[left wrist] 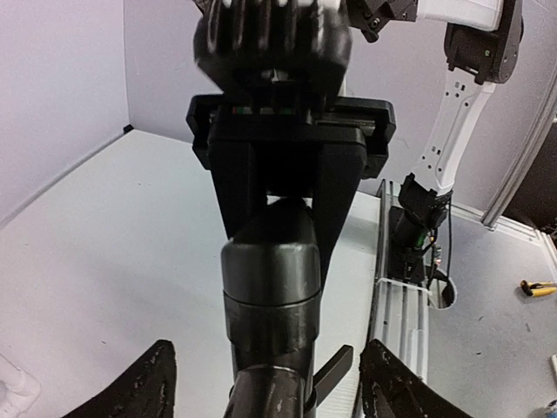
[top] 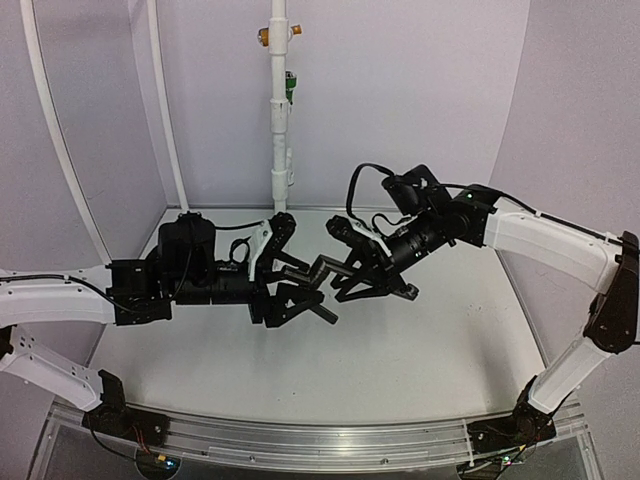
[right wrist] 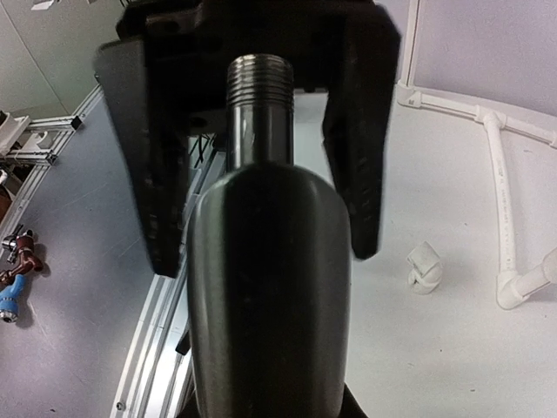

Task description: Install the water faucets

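Observation:
The black water faucet hangs above the middle of the table, between my two grippers. My right gripper is shut on one end of it. In the left wrist view its black fingers clamp the far end of the faucet body. My left gripper is open around the other end, and its pads stand apart from the faucet on both sides. In the right wrist view the faucet fills the centre. Its threaded tip sits between the left gripper's spread fingers. My right fingertips are hidden behind it.
A tall white pipe stands upright at the back wall, carrying an orange fitting and a green fitting. White piping and a small white elbow lie on the table. An aluminium rail runs along the near edge.

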Action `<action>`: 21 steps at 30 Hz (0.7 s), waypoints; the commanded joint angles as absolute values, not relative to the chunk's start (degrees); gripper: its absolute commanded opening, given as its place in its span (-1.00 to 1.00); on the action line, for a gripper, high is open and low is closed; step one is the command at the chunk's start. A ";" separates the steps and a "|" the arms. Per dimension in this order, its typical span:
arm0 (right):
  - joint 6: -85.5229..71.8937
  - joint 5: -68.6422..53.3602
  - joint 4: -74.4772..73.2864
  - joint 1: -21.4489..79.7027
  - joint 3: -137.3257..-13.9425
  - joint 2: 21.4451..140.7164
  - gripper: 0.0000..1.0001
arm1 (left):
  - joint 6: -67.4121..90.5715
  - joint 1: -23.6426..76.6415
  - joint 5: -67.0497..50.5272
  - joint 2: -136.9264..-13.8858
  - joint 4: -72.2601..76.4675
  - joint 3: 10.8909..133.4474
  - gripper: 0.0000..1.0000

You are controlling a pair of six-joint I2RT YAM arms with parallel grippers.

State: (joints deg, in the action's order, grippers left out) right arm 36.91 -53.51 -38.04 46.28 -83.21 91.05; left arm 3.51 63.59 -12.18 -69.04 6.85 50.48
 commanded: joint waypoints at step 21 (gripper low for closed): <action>30.91 -32.37 -43.39 41.40 -76.27 84.32 -1.00 | 15.52 46.11 3.86 -87.67 -44.82 74.57 0.75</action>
State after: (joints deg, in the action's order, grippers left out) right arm 31.41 -33.33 -42.57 41.23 -75.72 86.13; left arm 15.09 47.25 6.01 -81.04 -33.40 67.80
